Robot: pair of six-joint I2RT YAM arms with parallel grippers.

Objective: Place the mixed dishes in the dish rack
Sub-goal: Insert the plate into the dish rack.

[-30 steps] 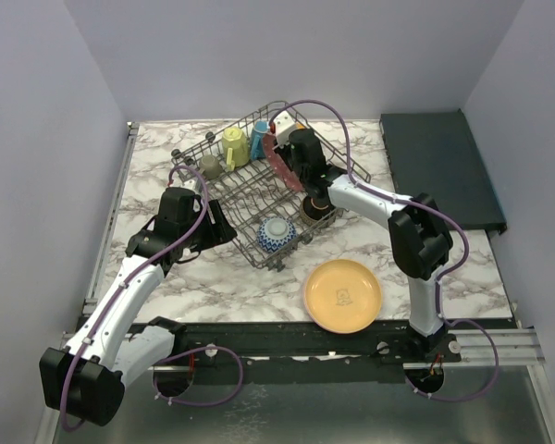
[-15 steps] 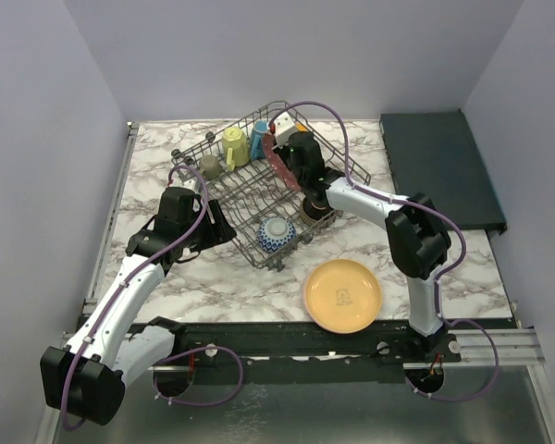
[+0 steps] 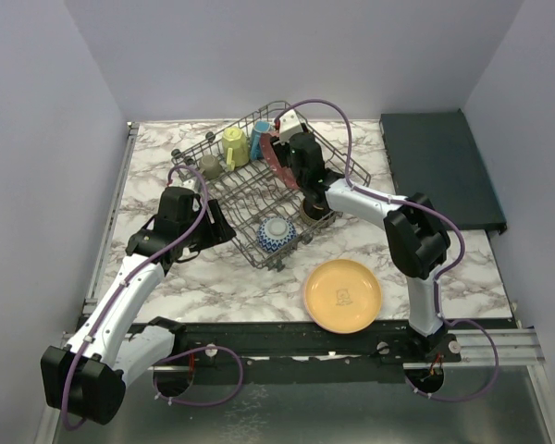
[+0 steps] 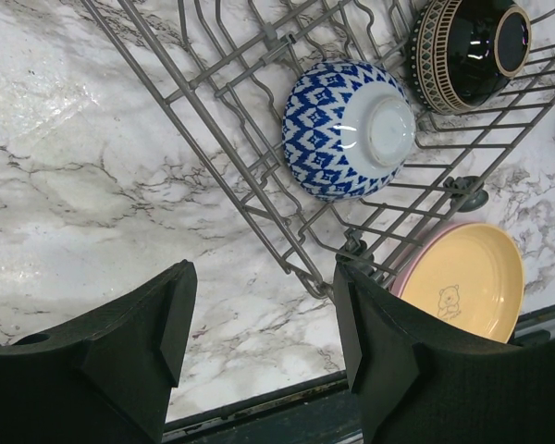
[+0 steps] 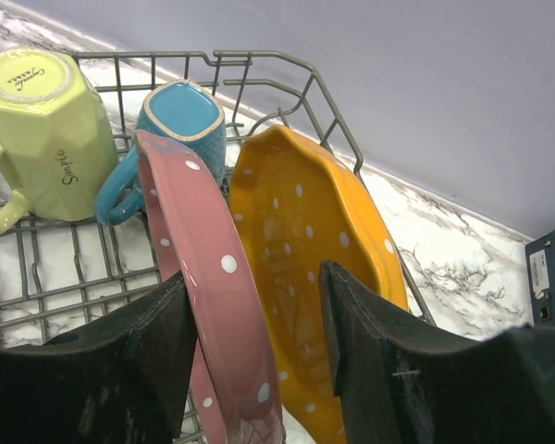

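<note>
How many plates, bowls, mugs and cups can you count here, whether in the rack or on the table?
Plates: 3 (pink dotted plate, orange dotted plate, yellow plate)
Bowls: 2 (blue-white bowl, dark brown bowl)
Mugs: 2 (yellow-green mug, blue mug)
Cups: 1 (small grey cup)
Total: 8

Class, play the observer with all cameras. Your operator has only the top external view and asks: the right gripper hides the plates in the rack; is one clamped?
Observer: No; the right gripper stands open astride the pink plate, a gap showing at one finger.
Operator: Anything behind that plate?
Observer: The orange dotted plate, on edge at the dish rack's end.
Operator: And the left gripper?
Observer: Open and empty, above the marble table beside the rack's near corner.
</note>
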